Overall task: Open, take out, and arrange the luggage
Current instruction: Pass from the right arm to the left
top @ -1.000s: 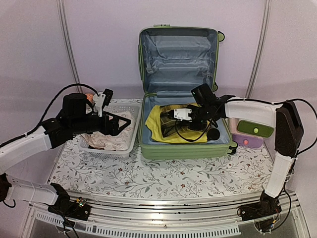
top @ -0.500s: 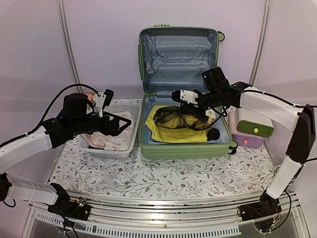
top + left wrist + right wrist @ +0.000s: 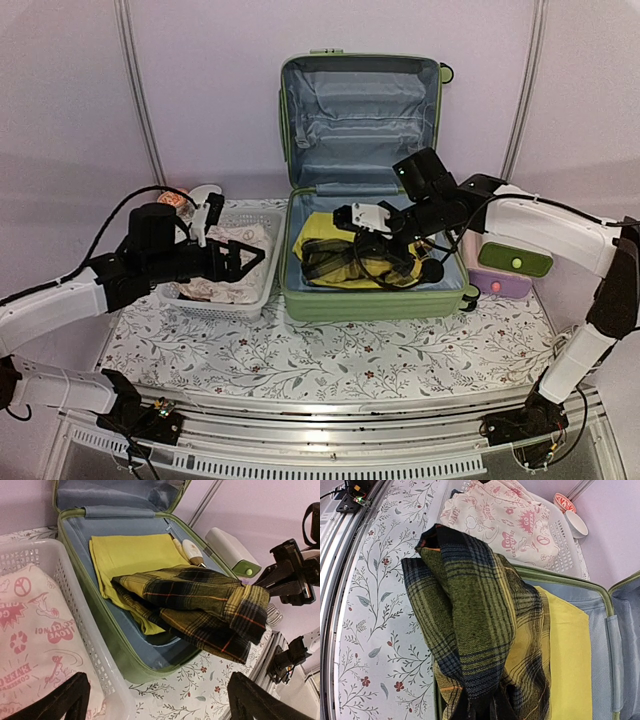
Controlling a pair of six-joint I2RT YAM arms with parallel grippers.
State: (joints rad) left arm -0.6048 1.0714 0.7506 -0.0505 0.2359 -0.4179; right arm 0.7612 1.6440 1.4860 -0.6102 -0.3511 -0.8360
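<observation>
The light-green luggage (image 3: 370, 306) lies open, its lid (image 3: 360, 120) upright against the back wall. My right gripper (image 3: 392, 240) is shut on a black-and-yellow plaid scarf (image 3: 350, 260) and holds it bunched just above the luggage's lower half. In the right wrist view the scarf (image 3: 480, 630) drapes over and hides the fingers. A folded yellow cloth (image 3: 318, 232) lies under it on the blue lining; it also shows in the left wrist view (image 3: 135, 555). My left gripper (image 3: 248, 260) is open and empty over the right edge of the white basket (image 3: 268, 280).
The basket (image 3: 75, 610) holds a pink-printed white cloth (image 3: 30, 630). A white-green-purple box (image 3: 510, 265) stands right of the luggage. Small bottles (image 3: 192, 552) and a black round item (image 3: 432, 270) lie in the luggage. Bowls (image 3: 190, 195) sit behind the basket.
My right gripper has lifted the plaid scarf up out of the luggage's lower half, then shifted a little left with it. My left gripper has moved slightly right and lower.
</observation>
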